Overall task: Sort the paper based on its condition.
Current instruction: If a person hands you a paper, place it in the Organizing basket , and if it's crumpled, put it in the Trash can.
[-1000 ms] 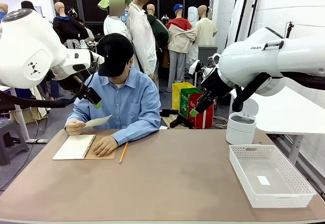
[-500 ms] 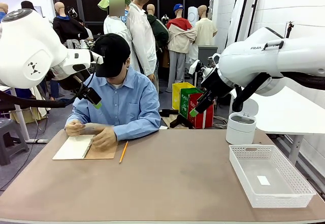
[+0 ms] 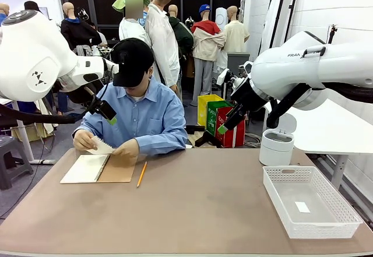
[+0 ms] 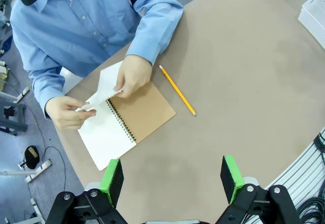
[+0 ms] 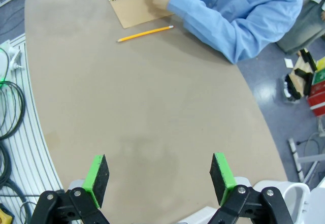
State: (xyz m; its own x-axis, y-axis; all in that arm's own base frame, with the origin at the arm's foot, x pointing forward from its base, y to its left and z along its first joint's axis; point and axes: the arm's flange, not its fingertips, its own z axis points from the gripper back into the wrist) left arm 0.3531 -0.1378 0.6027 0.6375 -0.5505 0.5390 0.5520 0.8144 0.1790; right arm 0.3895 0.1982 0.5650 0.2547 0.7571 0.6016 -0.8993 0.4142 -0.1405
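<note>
A person at the far left of the table holds a white sheet of paper [image 3: 102,147] in both hands, just above an open spiral notebook [image 3: 86,168]. In the left wrist view the paper [image 4: 104,83] is bent between the hands, over the notebook [image 4: 109,132]. My left gripper [image 3: 109,117] hangs in the air beside the person's shoulder, open and empty, with its pads far apart [image 4: 172,178]. My right gripper [image 3: 224,126] is raised over the table's far right part, also open and empty [image 5: 158,178].
A yellow pencil [image 3: 141,174] lies right of the notebook. A white plastic basket [image 3: 309,231] at the right front holds one tiny white scrap [image 3: 302,207]. A small white lidded bin [image 3: 276,146] stands behind it.
The person's hand left the notebook and joined the other hand on the sheet, which now sits lower, over the notebook. Neither arm moved.
</note>
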